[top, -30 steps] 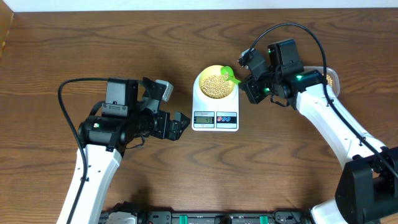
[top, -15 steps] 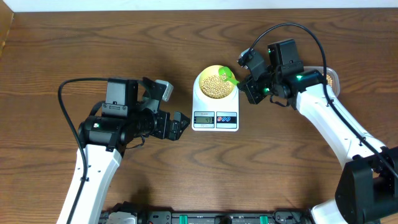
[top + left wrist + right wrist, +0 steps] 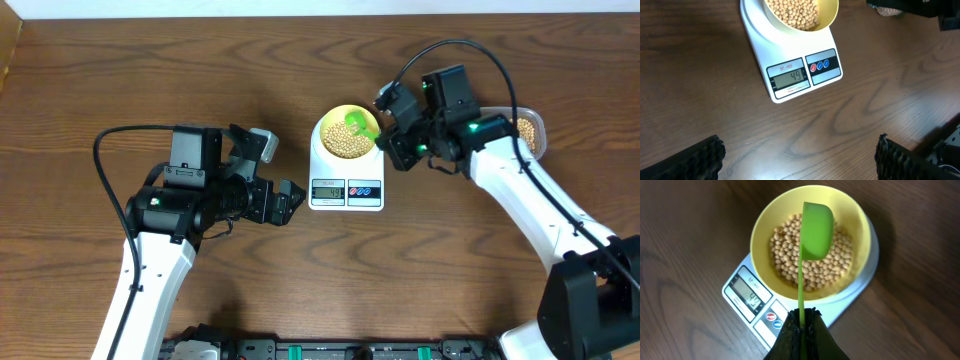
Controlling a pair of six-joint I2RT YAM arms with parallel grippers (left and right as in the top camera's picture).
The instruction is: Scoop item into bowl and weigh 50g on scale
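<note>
White arm links (image 3: 540, 208), black motor housings (image 3: 190, 155), looping black cables (image 3: 450, 42), green lights (image 3: 473, 126), ribbed claw pads (image 3: 705, 157)

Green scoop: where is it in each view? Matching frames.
Overhead: green scoop upper centre, over the yellow bowl.
Left wrist: not in it.
Right wrist: centre, over the beans, handle running down into the right tool.
Shared landmark: the display on the scale.

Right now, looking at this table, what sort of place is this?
Probably a robotics lab bench, not a real kitchen: two white robot arms reach over a dark wood-grain table, with a white digital kitchen scale carrying a pale yellow round bowl of small tan beans.
</note>
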